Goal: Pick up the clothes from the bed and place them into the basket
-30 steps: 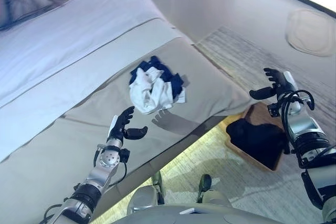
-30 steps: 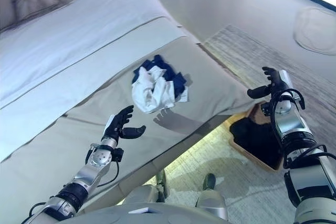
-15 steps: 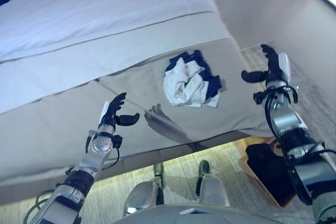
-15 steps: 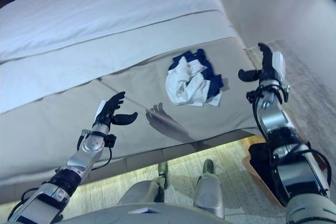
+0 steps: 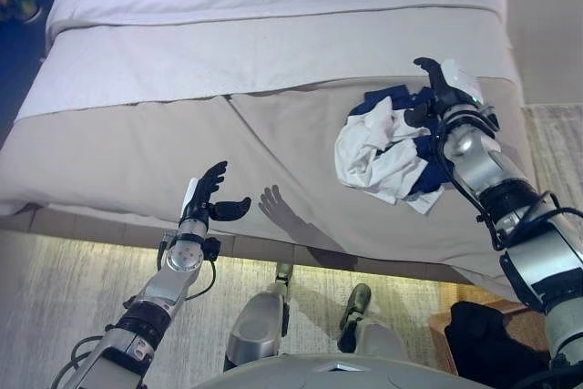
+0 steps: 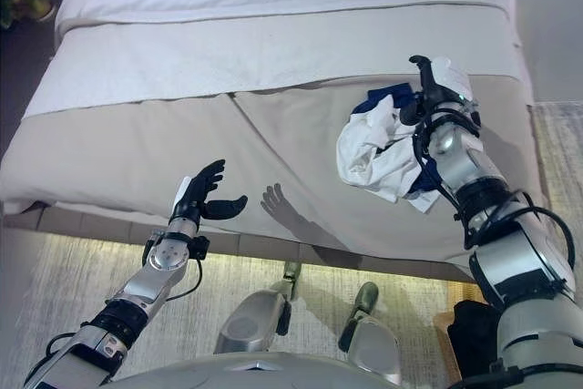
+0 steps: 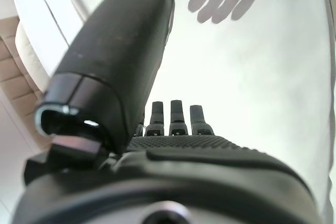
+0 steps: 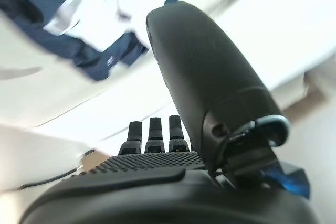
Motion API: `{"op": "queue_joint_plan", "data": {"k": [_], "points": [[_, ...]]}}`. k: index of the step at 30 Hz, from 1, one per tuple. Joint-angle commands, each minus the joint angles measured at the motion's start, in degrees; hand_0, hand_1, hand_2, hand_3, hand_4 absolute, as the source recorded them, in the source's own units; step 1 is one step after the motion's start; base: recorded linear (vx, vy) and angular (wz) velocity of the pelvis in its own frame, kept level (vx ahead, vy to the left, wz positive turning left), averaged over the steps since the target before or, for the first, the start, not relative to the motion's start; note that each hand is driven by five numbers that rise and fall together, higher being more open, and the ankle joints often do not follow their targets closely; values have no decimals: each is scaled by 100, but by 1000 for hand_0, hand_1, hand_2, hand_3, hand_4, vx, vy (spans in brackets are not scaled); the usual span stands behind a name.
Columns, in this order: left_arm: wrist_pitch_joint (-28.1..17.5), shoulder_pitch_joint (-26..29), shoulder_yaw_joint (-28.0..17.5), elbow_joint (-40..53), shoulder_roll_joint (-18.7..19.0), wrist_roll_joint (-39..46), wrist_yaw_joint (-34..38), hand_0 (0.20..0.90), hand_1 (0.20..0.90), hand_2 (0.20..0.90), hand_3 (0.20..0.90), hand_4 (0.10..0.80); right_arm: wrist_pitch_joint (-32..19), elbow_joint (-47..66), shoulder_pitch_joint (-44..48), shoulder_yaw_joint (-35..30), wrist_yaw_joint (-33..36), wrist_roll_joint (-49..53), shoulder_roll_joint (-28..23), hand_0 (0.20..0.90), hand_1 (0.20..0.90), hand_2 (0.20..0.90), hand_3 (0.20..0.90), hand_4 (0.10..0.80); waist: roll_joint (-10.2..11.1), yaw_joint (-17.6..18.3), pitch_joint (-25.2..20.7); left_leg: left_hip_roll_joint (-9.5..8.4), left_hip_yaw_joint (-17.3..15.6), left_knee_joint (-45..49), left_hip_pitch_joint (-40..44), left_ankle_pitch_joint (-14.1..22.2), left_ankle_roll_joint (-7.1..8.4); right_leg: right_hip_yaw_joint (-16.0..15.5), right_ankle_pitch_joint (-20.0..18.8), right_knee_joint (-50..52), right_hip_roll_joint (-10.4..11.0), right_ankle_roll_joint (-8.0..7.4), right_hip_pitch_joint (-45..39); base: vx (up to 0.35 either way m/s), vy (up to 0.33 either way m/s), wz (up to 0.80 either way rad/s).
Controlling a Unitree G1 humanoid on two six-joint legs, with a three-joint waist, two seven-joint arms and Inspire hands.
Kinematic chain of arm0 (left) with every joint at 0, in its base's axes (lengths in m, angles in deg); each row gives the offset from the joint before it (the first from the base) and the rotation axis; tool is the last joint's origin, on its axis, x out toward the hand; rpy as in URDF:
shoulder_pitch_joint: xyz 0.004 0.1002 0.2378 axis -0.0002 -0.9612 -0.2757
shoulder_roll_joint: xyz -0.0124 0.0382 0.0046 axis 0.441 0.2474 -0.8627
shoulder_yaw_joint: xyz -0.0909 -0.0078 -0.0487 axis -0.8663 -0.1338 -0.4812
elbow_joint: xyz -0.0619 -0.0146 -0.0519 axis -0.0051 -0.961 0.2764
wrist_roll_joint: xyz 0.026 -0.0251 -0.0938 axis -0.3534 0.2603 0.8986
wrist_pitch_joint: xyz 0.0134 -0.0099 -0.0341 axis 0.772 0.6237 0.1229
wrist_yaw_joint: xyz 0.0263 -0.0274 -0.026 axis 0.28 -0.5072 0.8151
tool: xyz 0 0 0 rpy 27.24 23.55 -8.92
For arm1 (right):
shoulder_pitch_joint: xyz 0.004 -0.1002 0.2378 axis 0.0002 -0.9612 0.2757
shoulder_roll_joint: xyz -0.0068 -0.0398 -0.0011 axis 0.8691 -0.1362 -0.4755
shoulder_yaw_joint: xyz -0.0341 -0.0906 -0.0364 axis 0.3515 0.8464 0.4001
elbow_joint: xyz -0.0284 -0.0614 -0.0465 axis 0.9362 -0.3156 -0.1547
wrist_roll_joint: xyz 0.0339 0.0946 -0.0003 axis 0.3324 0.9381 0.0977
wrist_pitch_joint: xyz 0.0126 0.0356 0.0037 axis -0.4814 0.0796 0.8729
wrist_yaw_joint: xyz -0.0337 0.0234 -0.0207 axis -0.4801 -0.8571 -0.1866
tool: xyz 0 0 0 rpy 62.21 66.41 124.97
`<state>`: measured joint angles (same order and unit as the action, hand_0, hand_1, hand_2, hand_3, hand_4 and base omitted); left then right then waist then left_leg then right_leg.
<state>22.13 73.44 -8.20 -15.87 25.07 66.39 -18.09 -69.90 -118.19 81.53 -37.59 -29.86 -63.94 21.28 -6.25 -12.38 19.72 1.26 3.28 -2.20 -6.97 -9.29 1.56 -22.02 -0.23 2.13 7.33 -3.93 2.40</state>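
Both the right hand [image 6: 435, 90] and left hand [image 5: 206, 203] hang unclenched near crumpled white-and-navy clothes [image 5: 387, 148] on smooth bed [image 5: 273, 61].

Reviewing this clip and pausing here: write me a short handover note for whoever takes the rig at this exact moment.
Left hand: open, holding nothing, raised over the near edge of the bed.
Right hand: open, raised at the far right side of the clothes; no grasp yet.
Clothes: a crumpled white and navy pile on the beige cover near the bed's right corner.
Basket: on the floor past that corner, only partly in view, with something dark inside.
Done: nothing from this pile lifted.
Left: close the right hand on the pile, carry it to the basket, drop it in.
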Motion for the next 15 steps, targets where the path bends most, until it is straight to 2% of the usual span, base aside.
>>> {"op": "queue_joint_plan", "data": {"k": [1,4,5,9,15], "points": [[-650,348,-69,690,396,-62,92,900,900,900,900,800,122,-65,1065,524,34,-327,-61,900,900,900,900,800,45,-172,166,-143,-229,852,-546,816,236,-209,911,1477,330,359,576,-95,38,23],[-700,447,-1,841,416,18,77,900,900,900,900,800,219,-514,1238,632,-69,-405,94,900,900,900,900,800,-84,-273,464,-266,-167,1182,-874,861,147,-260,944,1886,494,373,922,-60,20,18],[-704,441,4,855,414,23,75,900,900,900,900,800,230,-565,1250,653,-96,-398,118,900,900,900,900,800,-60,-284,497,-288,-159,1236,-843,994,173,-194,1094,1976,513,334,918,36,1,16],[-660,525,119,1059,420,92,74,900,900,900,900,800,292,-990,1369,715,-227,-299,265,900,900,900,900,800,-153,-357,806,-431,-187,1784,-1264,1148,52,-214,1171,2489,698,359,1324,-56,33,14],[-616,617,281,1132,373,83,195,900,900,900,900,800,440,-1321,1411,836,-413,-387,367,900,900,900,900,800,-219,-375,1007,-544,-234,2483,-1685,1445,-74,-191,1344,3114,881,409,1694,-54,41,4]]}}
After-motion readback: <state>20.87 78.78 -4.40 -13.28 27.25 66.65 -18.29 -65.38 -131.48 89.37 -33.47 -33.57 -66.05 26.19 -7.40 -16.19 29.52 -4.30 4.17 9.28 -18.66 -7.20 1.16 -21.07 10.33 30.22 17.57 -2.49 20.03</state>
